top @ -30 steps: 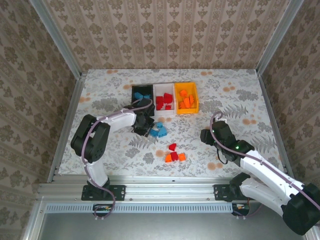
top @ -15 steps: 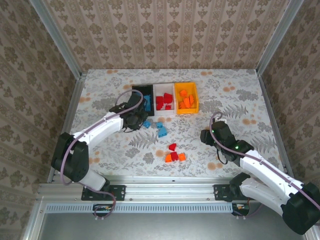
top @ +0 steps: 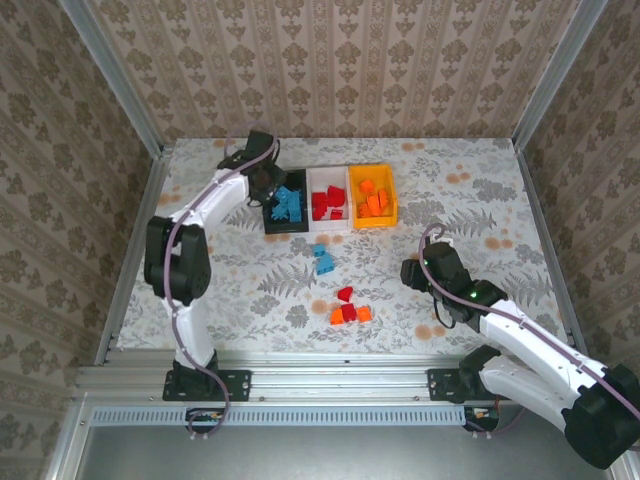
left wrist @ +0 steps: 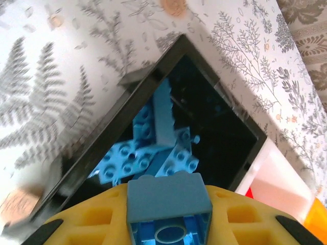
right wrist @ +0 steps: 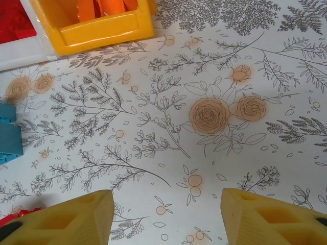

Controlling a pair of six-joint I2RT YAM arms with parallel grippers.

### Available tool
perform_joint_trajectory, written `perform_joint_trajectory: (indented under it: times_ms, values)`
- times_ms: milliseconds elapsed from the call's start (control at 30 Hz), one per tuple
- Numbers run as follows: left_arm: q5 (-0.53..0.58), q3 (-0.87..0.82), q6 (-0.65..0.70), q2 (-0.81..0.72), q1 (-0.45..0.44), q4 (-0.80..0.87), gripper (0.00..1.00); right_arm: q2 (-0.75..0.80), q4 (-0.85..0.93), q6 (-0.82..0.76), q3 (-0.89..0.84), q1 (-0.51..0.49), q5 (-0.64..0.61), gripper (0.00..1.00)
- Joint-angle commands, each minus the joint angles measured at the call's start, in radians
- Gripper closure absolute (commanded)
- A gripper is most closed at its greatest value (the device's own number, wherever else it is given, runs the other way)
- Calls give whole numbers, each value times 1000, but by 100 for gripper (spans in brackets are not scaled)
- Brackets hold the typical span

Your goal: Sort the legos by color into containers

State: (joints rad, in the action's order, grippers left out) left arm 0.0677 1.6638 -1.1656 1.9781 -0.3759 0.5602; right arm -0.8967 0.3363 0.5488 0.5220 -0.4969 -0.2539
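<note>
My left gripper (left wrist: pixel 168 204) is shut on a light blue brick (left wrist: pixel 168 191) and hangs over the black bin (left wrist: pixel 225 97), which holds several light blue legos (left wrist: pixel 145 150). From above, the left gripper (top: pixel 271 184) sits at the black bin's (top: pixel 285 230) far left corner. The white bin (top: pixel 330 228) holds red legos (top: pixel 327 203). The orange-yellow bin (top: pixel 372 222) holds orange ones (top: pixel 372 201). Two blue bricks (top: pixel 322 258) lie loose on the table, and a red and orange cluster (top: pixel 348 309) lies nearer. My right gripper (right wrist: pixel 166 214) is open and empty over bare table.
The right gripper (top: pixel 412 272) hovers above the table, right of the red and orange cluster. In the right wrist view the orange-yellow bin (right wrist: pixel 102 28) is at the top left and a loose blue brick (right wrist: pixel 9 138) at the left edge. Metal rails and walls border the patterned table.
The left arm swung from the loose blue bricks at mid-table out to the black bin, carrying a blue brick. The right arm has not moved.
</note>
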Motion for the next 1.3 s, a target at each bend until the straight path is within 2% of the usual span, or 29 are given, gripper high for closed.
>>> perform_joint_trajectory:
  times_ms: [0,100,200,267,333,500,700,800,967,1067,1267]
  values:
    - [-34,116,115,82,10,87,66,6,-3,-13,11,5,0,41]
    - [-56,175,148,117,9,119,55,5,2,-14,17,6,1,40]
    - [-62,147,165,77,3,85,38,7,7,-14,26,5,8,39]
    - [-53,113,185,33,-3,59,19,6,2,-10,30,6,16,39]
    - [-52,96,209,-7,-7,62,13,-2,-3,-3,35,4,26,38]
    - [-42,-86,279,-210,-20,-8,10,-57,-50,36,49,-40,48,38]
    - [-28,-549,331,-572,-53,-195,7,-285,-91,57,148,-221,22,32]
    - [-17,-785,302,-741,-64,-246,0,-396,-101,66,213,-296,-1,29]
    - [-82,-1114,224,-981,-66,-324,0,-541,-103,69,303,-369,3,27]
    - [-94,-1232,190,-1098,-69,-315,0,-587,-90,88,332,-396,-2,26]
    - [-76,-1341,151,-1273,-68,-292,0,-651,-76,139,340,-434,0,25]
